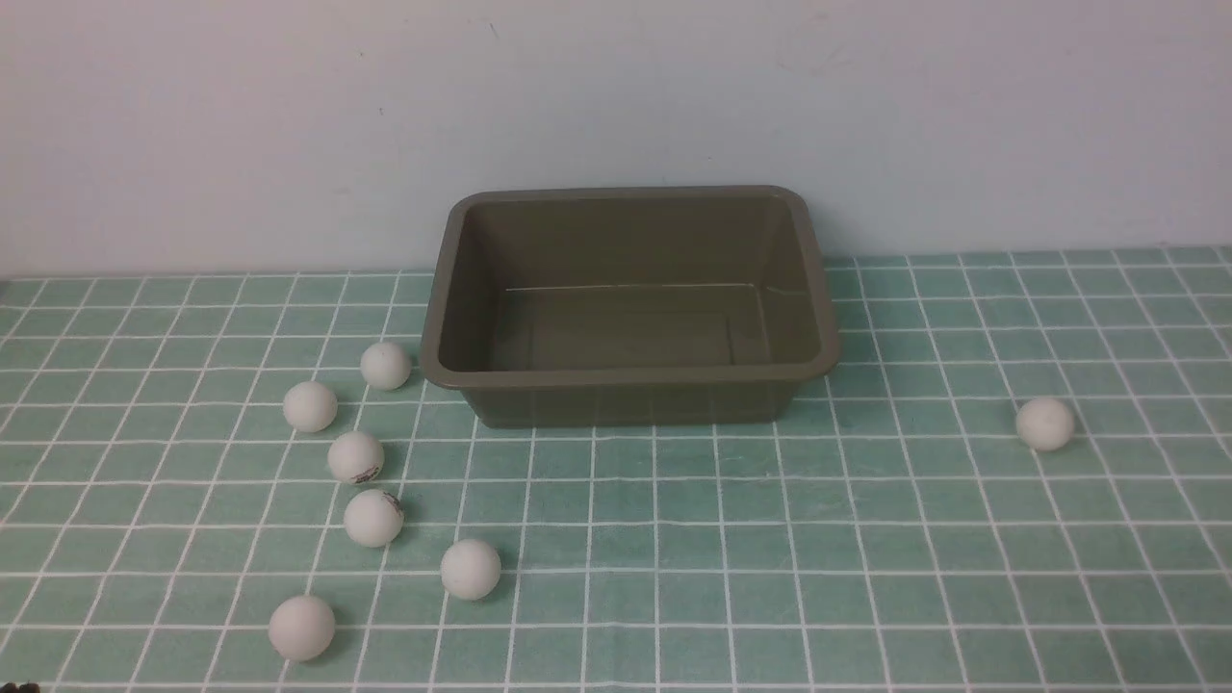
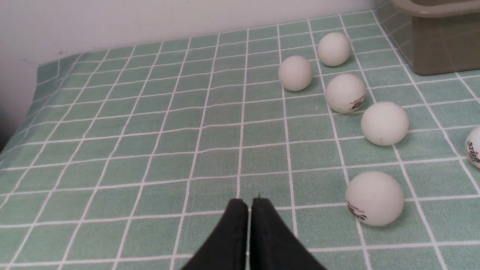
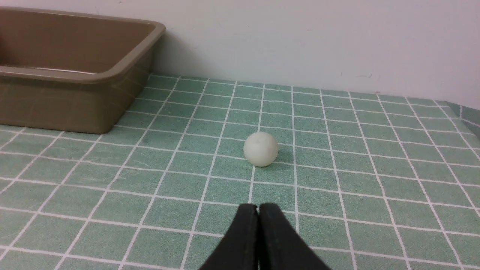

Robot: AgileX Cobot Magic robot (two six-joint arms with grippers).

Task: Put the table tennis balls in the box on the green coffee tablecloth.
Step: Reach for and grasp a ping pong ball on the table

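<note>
1. Progress. The left gripper (image 2: 249, 204) and the right gripper (image 3: 258, 208) are both clenched tip to tip on nothing. The box (image 1: 626, 399) is empty, and all seven table tennis balls (image 1: 355, 456) lie on the green coffee tablecloth (image 1: 866, 539). Judged from this, no ball is delivered yet and the whole task remains.
2. Left jaws, outward. The nearest ball (image 2: 375, 198) sits near the closed tips, off their line toward the box side and not touching them. Beyond it, four more balls string away ahead toward the box corner. A sixth is cut by the frame edge on that same side.
3. Right jaws, outward. The lone ball (image 3: 261, 149) lies almost straight ahead of the closed tips, near but apart, with bare cloth between.
4. Box. It stands farther out than every ball, ahead and inward of each pair of jaws. Either gripper would have to open before any pick-up.
</note>
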